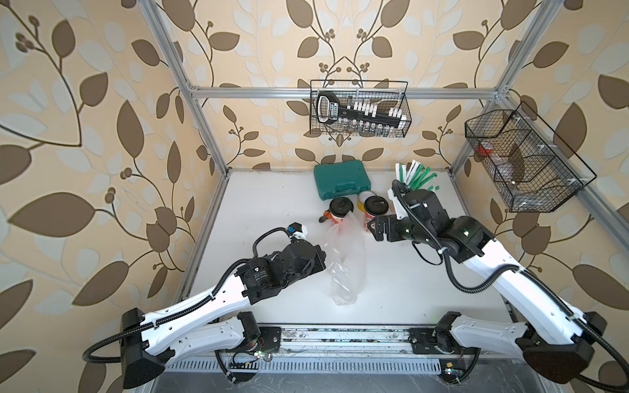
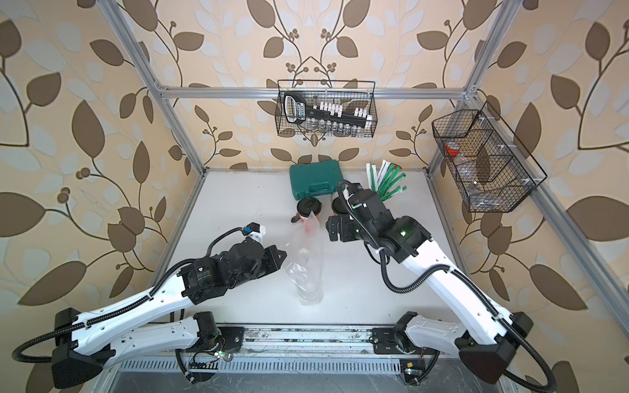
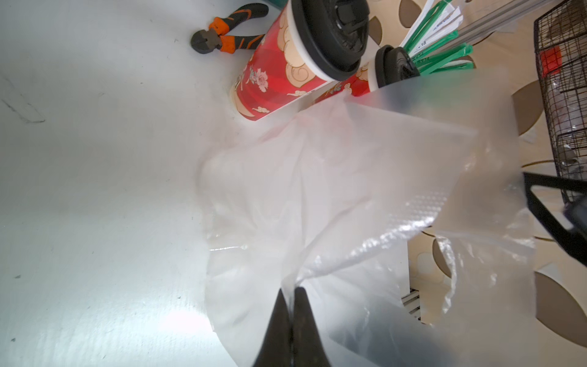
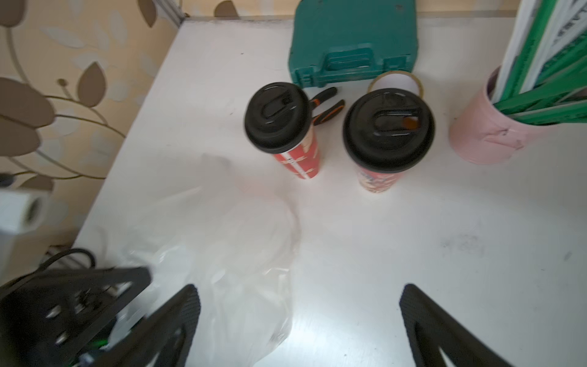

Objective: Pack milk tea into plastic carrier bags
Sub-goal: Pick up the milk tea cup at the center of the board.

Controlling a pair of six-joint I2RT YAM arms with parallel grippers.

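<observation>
Two milk tea cups to pack, both upright, lidded and outside the bag, at twelve o'clock of the table (image 1: 272, 204): eleven o'clock cup (image 4: 278, 117) and one o'clock cup (image 4: 389, 130), near each other but apart. Stretched down the middle from there toward six o'clock, the plastic carrier bag (image 1: 347, 258), clear and crinkled, far end touching or just short of the eleven o'clock cup's foot; cannot tell which. Left gripper (image 3: 291, 294) at nine o'clock of the bag, clenched on a pinch of its film, apparently lifting one layer. Right gripper (image 4: 300, 295) at five o'clock of the one o'clock cup, spread wide, empty, clear of both cups. Judged as the bag-opening step, with no cup in yet. Expect thin, limp, slippery film with no shape of its own: take by a handle loop or the mouth's rim, not mid-panel, and hold it taut or lose the opening. Expect tall, narrow paper cups, likely top-heavy if full, walls yielding under a hard squeeze, domed lids prone to popping: grasp around the body below the lid, gently, and carry vertical. Mind the neighbouring cup when closing in. Clutter from eleven to two o'clock, not for packing: pliers (image 3: 219, 38), teal case (image 4: 352, 41), tape roll (image 4: 397, 81), pink straw cup (image 4: 482, 136).
</observation>
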